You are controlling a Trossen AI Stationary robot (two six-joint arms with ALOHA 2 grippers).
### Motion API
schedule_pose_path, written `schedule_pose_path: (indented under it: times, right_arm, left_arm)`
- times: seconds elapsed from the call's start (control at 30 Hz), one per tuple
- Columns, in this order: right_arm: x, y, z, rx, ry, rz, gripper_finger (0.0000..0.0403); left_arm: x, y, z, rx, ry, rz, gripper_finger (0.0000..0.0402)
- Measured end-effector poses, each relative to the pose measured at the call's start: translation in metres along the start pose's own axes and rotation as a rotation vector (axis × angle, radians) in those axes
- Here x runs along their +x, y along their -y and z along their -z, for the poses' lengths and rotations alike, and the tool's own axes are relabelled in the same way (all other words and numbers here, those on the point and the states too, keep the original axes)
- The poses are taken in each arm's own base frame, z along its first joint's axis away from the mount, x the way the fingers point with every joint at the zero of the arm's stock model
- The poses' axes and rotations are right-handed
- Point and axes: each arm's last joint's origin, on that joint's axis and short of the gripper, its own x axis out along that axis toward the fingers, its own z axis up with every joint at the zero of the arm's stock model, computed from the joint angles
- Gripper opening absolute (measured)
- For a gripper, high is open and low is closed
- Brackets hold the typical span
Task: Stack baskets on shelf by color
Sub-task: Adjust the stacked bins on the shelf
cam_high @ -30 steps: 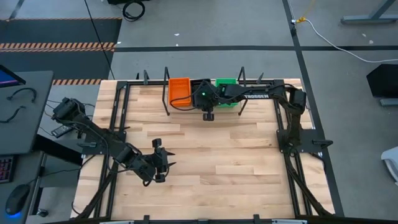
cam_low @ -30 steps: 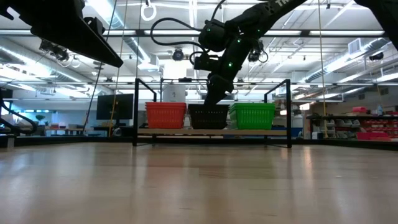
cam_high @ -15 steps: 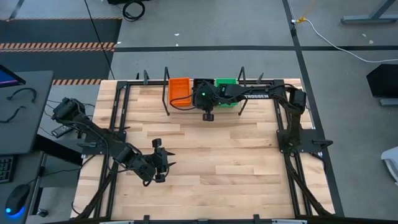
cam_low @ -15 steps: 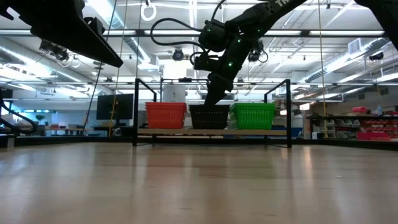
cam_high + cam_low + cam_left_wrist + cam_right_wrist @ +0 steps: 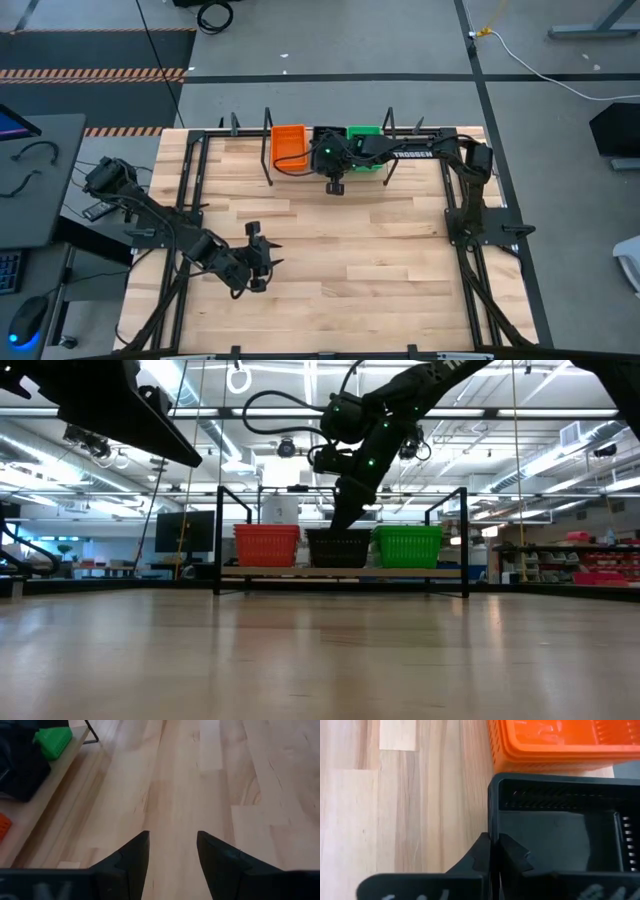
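At the top centre of the high view the shelf point(image 5: 372, 170) stands along the far edge of the tabletop point(image 5: 330, 260), carrying three basket stacks side by side: orange point(image 5: 288, 144) on the left, black point(image 5: 324, 133) in the middle, green point(image 5: 364, 133) on the right. In the low view they show as a row at mid-frame, orange point(image 5: 267, 545), black point(image 5: 338, 547) and green point(image 5: 408, 546), each close against the next, on the shelf board point(image 5: 340, 572) between the upright rods.

The right arm reaches in from the right side of the high view to the middle of the shelf. Its right gripper point(image 5: 494, 851) is pinched on the near wall of the black basket point(image 5: 555, 815), one finger point(image 5: 481, 851) outside the wall and the other inside. In that wrist view the orange basket point(image 5: 555, 742) sits just beyond the black one, nearly touching it.

The left arm waits at the lower left of the high view, well apart from the shelf, with the left gripper point(image 5: 262, 258) over bare tabletop. In its wrist view the left gripper point(image 5: 172, 852) is spread and holds nothing, with wood planks point(image 5: 200, 780) showing between the fingers; a green basket point(image 5: 52, 741) shows at the upper left corner.
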Motion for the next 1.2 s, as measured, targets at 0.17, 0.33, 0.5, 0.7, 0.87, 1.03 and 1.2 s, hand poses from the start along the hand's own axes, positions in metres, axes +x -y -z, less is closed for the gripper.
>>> schedule_pose_path:
  times: [0.17, 0.33, 0.5, 0.7, 0.87, 1.03, 1.2]
  right_arm:
    - [0.000, 0.000, 0.001, 0.073, -0.009, 0.000, 0.0025]
    - [0.000, 0.000, 0.000, 0.123, -0.007, 0.003, 0.0024]
    - [-0.001, 0.000, 0.000, 0.083, -0.002, 0.004, 0.0026]
    - [-0.001, 0.000, -0.001, 0.082, 0.008, 0.002, 0.0026]
    - [-0.001, 0.000, -0.001, 0.042, 0.012, 0.000, 0.0026]
    - [-0.001, 0.002, 0.000, -0.002, 0.013, 0.000, 0.0025]
    - [-0.001, 0.008, 0.001, 0.007, 0.010, 0.008, 0.0025]
  left_arm:
    - [0.004, -0.005, -0.003, -0.007, 0.004, -0.024, 0.0174]
    - [0.008, -0.009, -0.004, -0.017, 0.001, -0.042, 0.0174]
    - [0.012, -0.016, -0.006, -0.013, -0.006, -0.068, 0.0174]
    - [0.017, -0.022, -0.007, -0.059, -0.017, -0.072, 0.0172]
    - [0.016, -0.021, -0.008, -0.069, -0.006, -0.064, 0.0172]
    - [0.016, -0.020, -0.010, -0.082, 0.007, -0.047, 0.0172]
    - [0.017, -0.020, -0.010, -0.080, 0.005, -0.046, 0.0172]
